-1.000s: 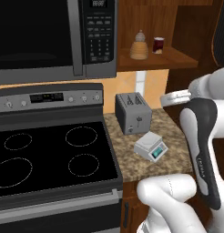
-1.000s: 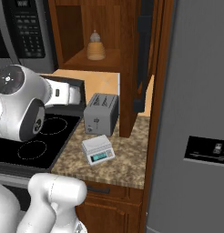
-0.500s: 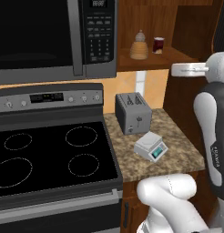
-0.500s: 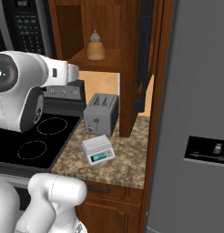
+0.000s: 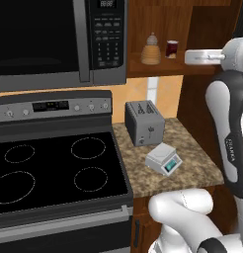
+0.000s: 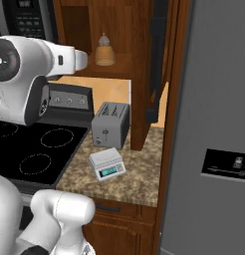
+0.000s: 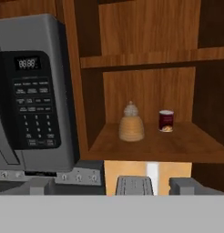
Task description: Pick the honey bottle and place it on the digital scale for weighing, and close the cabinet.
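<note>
Two things share the shelf: honey bottle (image 7: 131, 127), red jar (image 7: 166, 121) beside it; a skewed reach could topple either. Jaws' state unclear.

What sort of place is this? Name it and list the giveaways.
A rendered home kitchen: a black glass-top stove under a microwave, a toaster on a granite counter, and an open wooden cabinet holding a honey bottle.
</note>
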Available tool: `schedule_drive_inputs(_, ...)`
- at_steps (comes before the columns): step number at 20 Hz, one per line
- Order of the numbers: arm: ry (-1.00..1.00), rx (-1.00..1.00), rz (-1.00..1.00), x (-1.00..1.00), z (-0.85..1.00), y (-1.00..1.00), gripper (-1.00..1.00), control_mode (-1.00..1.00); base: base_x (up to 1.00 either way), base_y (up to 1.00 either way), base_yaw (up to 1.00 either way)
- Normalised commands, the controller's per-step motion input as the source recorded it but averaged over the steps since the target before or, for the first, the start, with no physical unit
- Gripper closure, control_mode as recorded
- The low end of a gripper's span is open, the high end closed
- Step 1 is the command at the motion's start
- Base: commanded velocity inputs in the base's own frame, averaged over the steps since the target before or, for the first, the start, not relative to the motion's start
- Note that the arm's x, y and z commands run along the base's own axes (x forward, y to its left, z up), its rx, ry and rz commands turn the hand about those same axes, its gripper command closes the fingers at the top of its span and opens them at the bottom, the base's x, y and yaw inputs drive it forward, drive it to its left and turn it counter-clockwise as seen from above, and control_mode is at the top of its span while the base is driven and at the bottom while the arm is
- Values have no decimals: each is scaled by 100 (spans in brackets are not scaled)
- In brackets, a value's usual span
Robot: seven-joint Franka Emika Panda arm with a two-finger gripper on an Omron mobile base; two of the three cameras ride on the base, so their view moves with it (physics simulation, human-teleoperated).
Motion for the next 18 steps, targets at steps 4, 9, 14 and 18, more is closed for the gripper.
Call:
schedule_drive_inputs(4,-5,-1,0,57,0,-1,-100,-100,0,0,0)
schedule_drive_inputs(9,-1,0,0,52,0,0,-100,-100,0,0,0)
schedule_drive_inputs(14,-3,0,0,48,0,0,-100,-100,0,0,0)
schedule_drive_inputs(18,-1,0,0,46,0,-1,-100,-100,0,0,0)
